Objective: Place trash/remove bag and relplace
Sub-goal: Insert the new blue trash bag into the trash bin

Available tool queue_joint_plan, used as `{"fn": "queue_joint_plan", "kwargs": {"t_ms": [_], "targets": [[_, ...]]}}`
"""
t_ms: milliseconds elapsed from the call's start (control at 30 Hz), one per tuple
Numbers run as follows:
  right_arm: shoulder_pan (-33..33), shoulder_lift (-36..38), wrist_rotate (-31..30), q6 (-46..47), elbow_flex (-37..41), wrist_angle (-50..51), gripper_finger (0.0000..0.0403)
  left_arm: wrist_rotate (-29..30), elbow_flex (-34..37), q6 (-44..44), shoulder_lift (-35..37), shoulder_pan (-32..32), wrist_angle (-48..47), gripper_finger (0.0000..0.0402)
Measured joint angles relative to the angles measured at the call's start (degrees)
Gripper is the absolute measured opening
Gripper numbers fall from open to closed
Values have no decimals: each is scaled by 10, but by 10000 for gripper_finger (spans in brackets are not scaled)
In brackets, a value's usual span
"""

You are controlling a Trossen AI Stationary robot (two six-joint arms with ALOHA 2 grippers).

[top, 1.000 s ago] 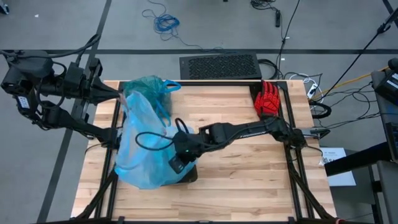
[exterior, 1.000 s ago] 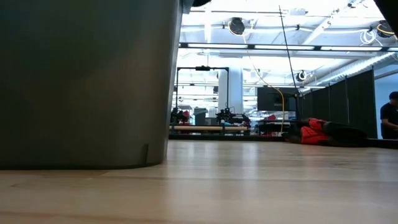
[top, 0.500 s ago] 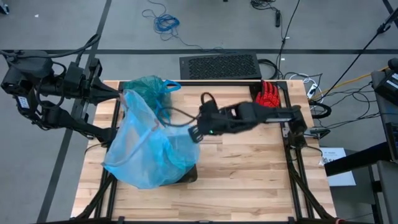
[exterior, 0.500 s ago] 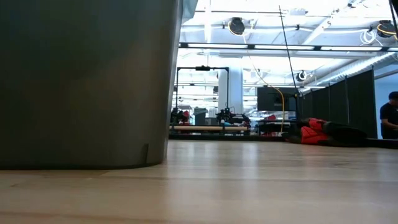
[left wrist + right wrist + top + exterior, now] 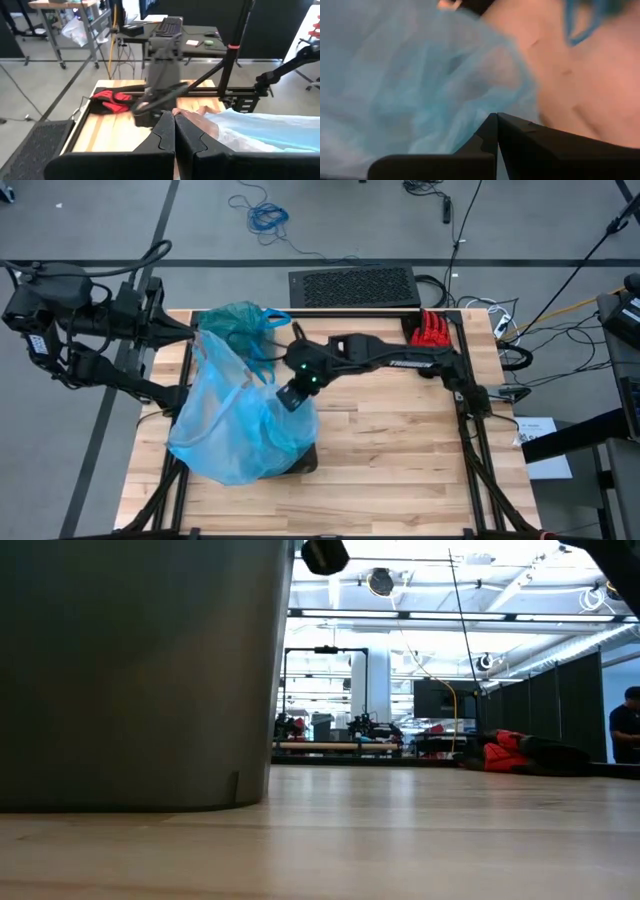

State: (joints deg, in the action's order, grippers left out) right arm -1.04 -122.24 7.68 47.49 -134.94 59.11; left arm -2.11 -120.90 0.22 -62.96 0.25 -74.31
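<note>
Bin (image 5: 140, 670) cropped; trash unseen.

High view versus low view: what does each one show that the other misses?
Only the high view shows the sky-blue bag, the teal bag behind it, the left tool at the table's left edge, and the right tool shut above the sky-blue bag. Only the low view shows the bin's wall close up, the room behind and a person. Both share the wooden table and the red glove.
</note>
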Motion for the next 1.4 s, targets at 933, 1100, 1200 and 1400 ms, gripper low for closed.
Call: {"fn": "queue_joint_plan", "kwargs": {"t_ms": [933,1100,1200,1400], "targets": [[-112,-65,0,147,-1,-259,0,16,0,0,0,0,-2,0],[-106,-105,13,169,0,-249,0,16,0,-4,0,0,-2,0],[-103,-109,2,181,0,-225,0,16,0,-11,0,0,-3,0],[-102,-98,-41,194,0,-111,0,16,0,-11,4,0,-4,0]]}}
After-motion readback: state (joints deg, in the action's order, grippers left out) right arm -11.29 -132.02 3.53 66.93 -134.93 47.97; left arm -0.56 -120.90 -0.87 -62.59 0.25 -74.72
